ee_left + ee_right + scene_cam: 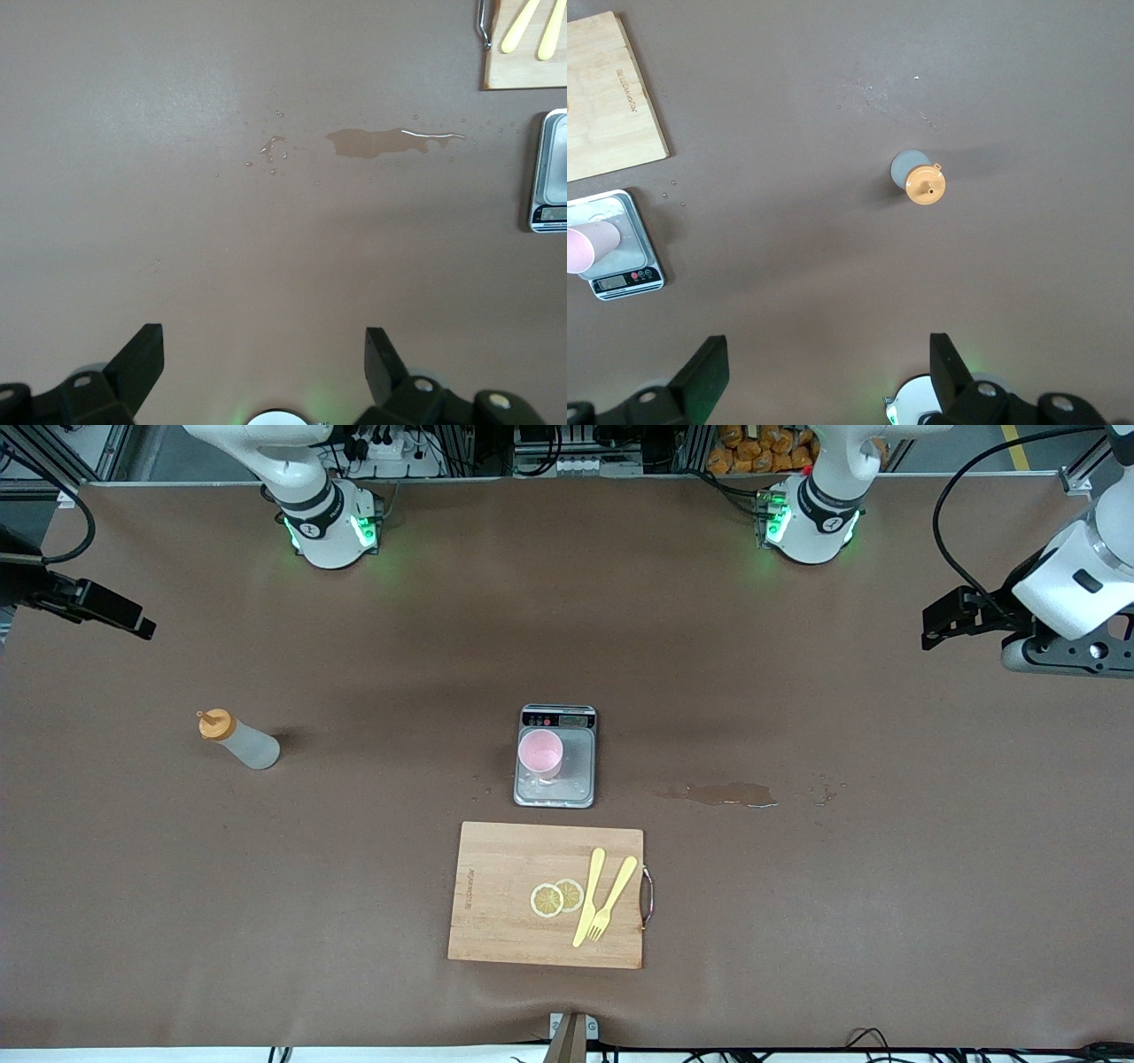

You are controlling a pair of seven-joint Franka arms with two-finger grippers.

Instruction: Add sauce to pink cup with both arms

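Right gripper [824, 372]: raised over table at right arm's end, fingers wide apart, empty. Sauce [239, 740]: upright on table, toward right arm's end. Pink cup [539, 753]: upright on grey scale [555, 756], mid-table. Cutting board [547, 895]: nearer camera, edge print unreadable. Left gripper [266, 363]: raised over left arm's end, wide open, empty.

At frame centre the pink cup [539, 754] stands on the scale [555, 789], the cutting board [505, 895] below it carrying lemon slices [556, 897], knife [588, 896] and fork [612, 898]; the sauce bottle [239, 740] stands at middle left.
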